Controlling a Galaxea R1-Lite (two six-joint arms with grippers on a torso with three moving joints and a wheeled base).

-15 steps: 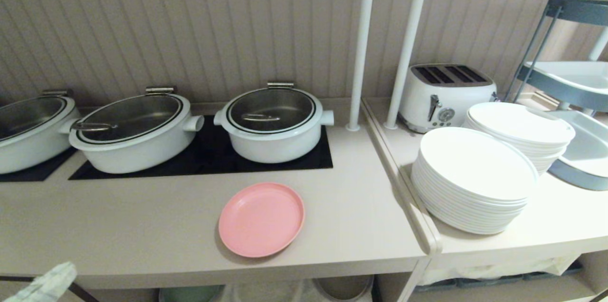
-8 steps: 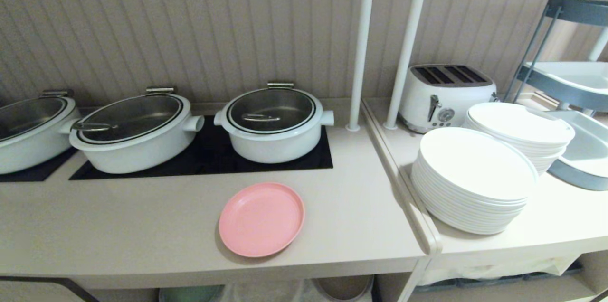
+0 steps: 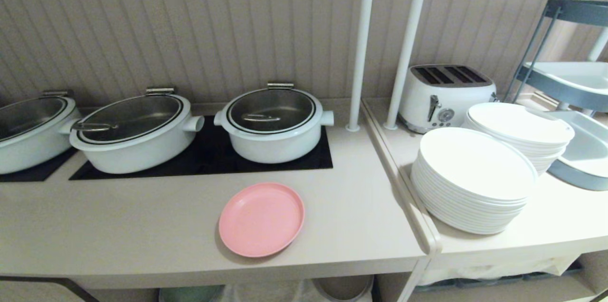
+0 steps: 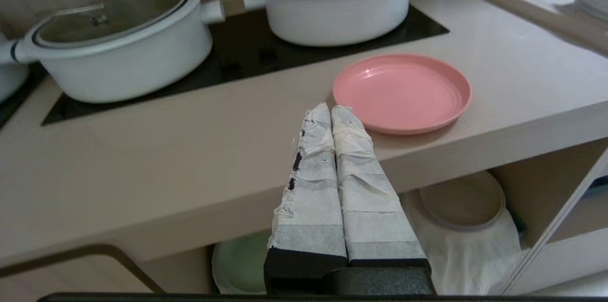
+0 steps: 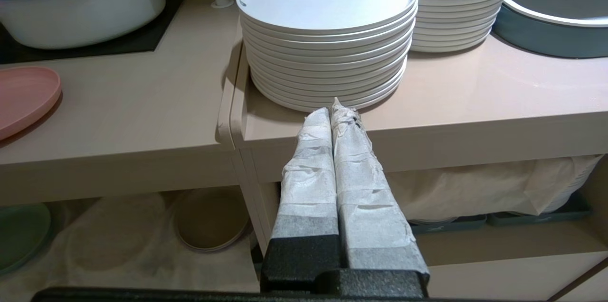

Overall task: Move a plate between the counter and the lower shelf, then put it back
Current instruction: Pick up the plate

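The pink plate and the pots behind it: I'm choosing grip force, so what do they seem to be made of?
The pink plate looks like matte plastic or melamine: even colour, faint moulded rings, only a soft highlight. The pots look like glossy white enamel or ceramic, given their smooth shine; their lids seem to be tinted glass with metal handles. None of this is certain.

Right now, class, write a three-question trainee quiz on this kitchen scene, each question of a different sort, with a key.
1. True or false: the pink plate lies on the counter, in front of the hob panel.
2. Multiple choice: the left gripper is A) shut on the plate, B) shut and empty, C) open.
3. Fill in: to the right of the pink plate stand two stacks of ____ plates.

Key: 1 true; 2 B; 3 white.
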